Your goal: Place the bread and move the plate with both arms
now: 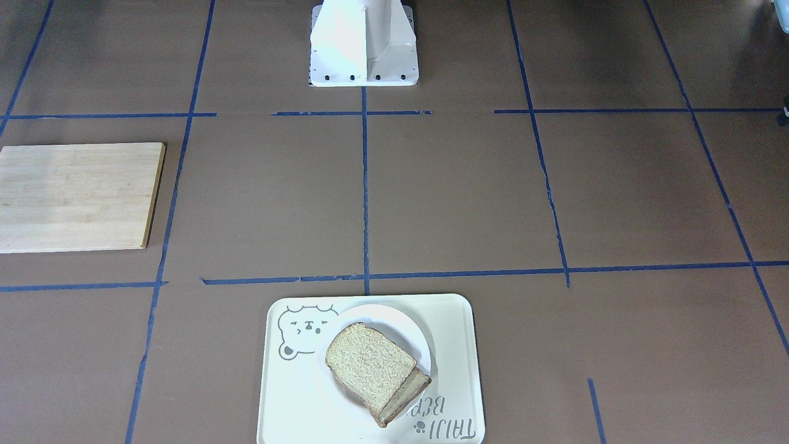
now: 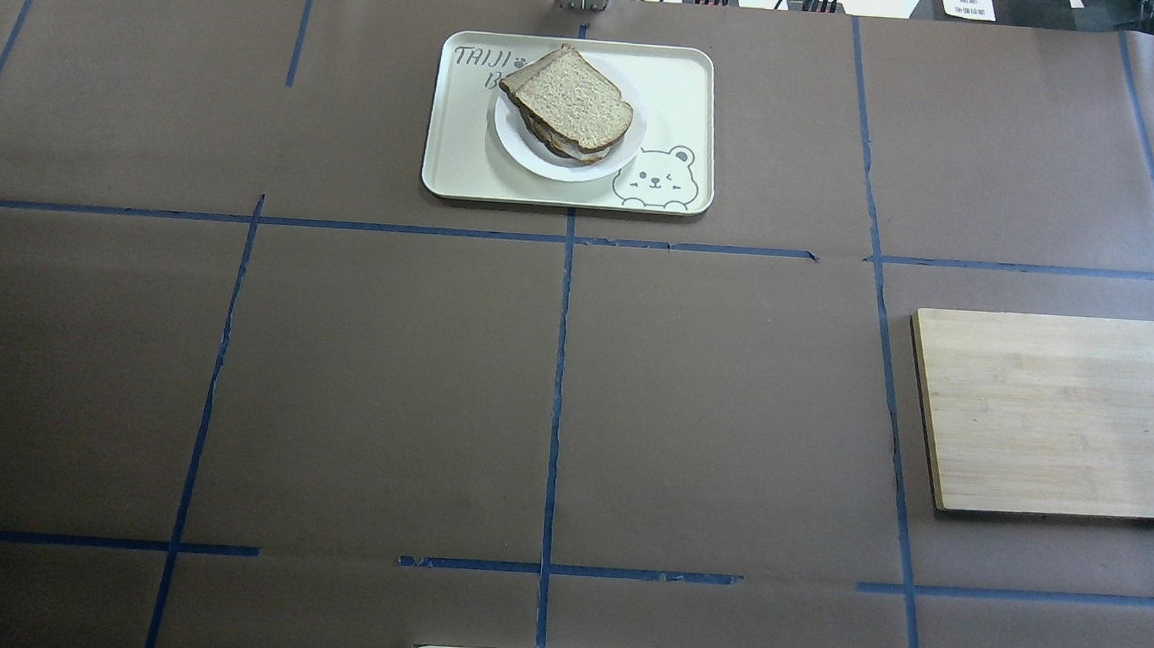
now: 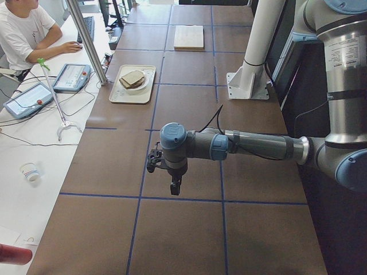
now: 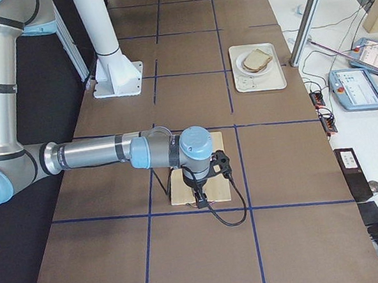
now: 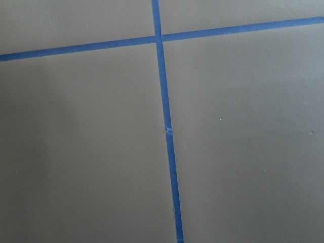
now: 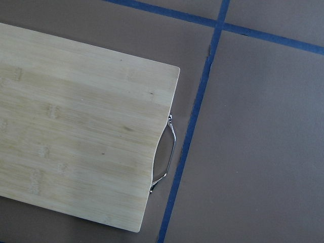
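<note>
The brown wholemeal bread [image 1: 370,364] lies on top of another slice on the small white plate [image 1: 385,316]. The plate stands on the cream bear tray [image 1: 453,327] at the table's far edge. They also show in the overhead view: the bread [image 2: 573,98], the plate [image 2: 547,165] and the tray [image 2: 462,162]. My left gripper [image 3: 174,187] hangs over bare table far from the tray and shows only in the exterior left view. My right gripper [image 4: 200,200] hangs over the wooden board's end and shows only in the exterior right view. I cannot tell whether either is open or shut.
A wooden cutting board [image 2: 1057,414] with a metal handle [image 6: 167,152] lies on my right side. The white robot base [image 1: 363,46] stands at the near edge. Blue tape lines cross the brown table. An operator [image 3: 23,31] sits at a side desk.
</note>
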Robot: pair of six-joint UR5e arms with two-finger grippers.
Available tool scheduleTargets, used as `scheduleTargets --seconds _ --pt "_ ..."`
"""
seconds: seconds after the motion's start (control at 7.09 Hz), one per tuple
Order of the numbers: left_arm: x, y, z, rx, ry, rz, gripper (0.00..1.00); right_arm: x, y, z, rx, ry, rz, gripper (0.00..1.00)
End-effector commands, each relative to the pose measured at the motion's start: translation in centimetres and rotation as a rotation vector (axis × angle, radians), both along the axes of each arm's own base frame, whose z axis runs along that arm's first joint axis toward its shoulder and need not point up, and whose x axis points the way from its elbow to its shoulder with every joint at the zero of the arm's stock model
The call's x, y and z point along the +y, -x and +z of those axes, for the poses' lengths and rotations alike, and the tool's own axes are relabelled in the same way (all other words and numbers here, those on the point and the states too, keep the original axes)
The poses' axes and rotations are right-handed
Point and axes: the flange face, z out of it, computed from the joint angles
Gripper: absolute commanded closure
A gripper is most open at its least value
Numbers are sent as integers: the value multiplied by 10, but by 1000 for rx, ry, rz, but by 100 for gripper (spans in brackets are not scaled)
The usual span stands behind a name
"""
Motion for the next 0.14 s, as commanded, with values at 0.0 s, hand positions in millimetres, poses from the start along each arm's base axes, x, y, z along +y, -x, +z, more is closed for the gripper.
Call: scheduleTargets --seconds 0.0 --pt "0 0 0 0 -1 0 0 0 0 1 0 2 0 0"
